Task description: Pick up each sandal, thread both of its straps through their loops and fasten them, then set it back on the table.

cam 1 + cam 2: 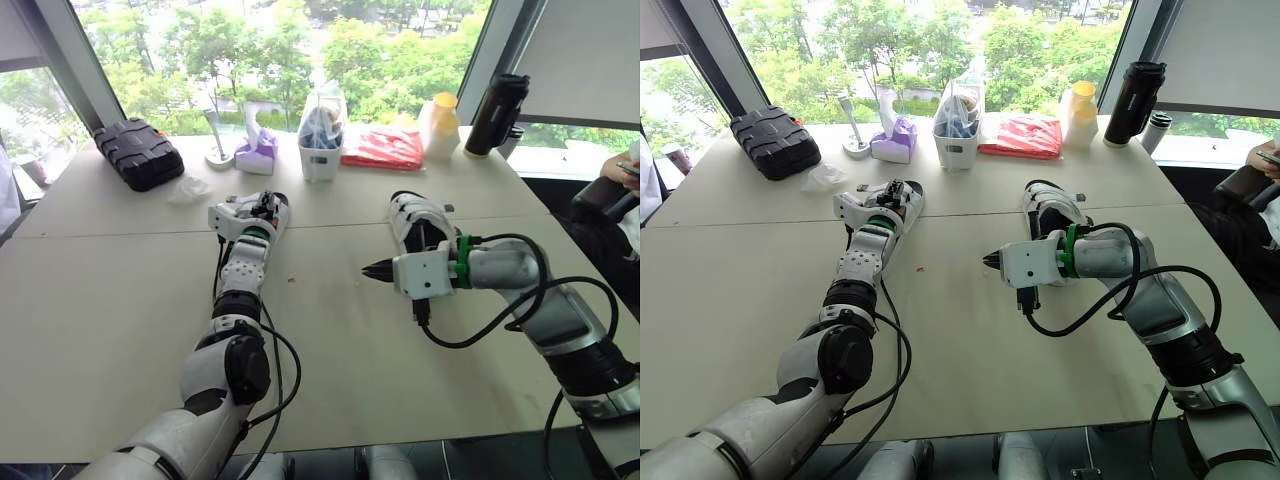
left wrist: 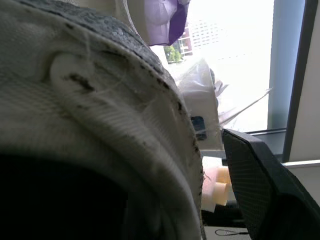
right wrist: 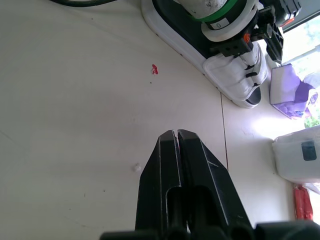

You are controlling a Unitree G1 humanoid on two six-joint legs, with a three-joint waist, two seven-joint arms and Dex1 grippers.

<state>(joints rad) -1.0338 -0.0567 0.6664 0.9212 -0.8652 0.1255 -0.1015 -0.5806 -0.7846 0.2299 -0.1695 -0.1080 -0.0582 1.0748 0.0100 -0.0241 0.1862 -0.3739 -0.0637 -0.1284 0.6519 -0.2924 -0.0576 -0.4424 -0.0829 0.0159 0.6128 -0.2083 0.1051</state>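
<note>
**Right gripper (image 3: 175, 137) closed and empty, sandals beyond**

Its fingers press together over the beige table (image 1: 100, 300). Just behind lies a white sandal (image 1: 418, 220) with a black footbed. Left gripper (image 1: 266, 207) sits at the other sandal (image 3: 235, 82), white and smudged; its grip cannot be told.

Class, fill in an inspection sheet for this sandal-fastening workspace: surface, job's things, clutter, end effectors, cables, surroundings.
Surface: pale table, with a small red speck between the arms.
Job's things: left sandal and right sandal, both on the table.
Clutter: along the far edge, black case, purple tissue pack, white caddy, red packet, yellow-capped bottle, black flask.
End effectors: left end effector at the left sandal; right end effector shut, empty, above bare table.
Cables: black cables loop along both arms.
Surroundings: window onto trees; a person at the right edge.
</note>
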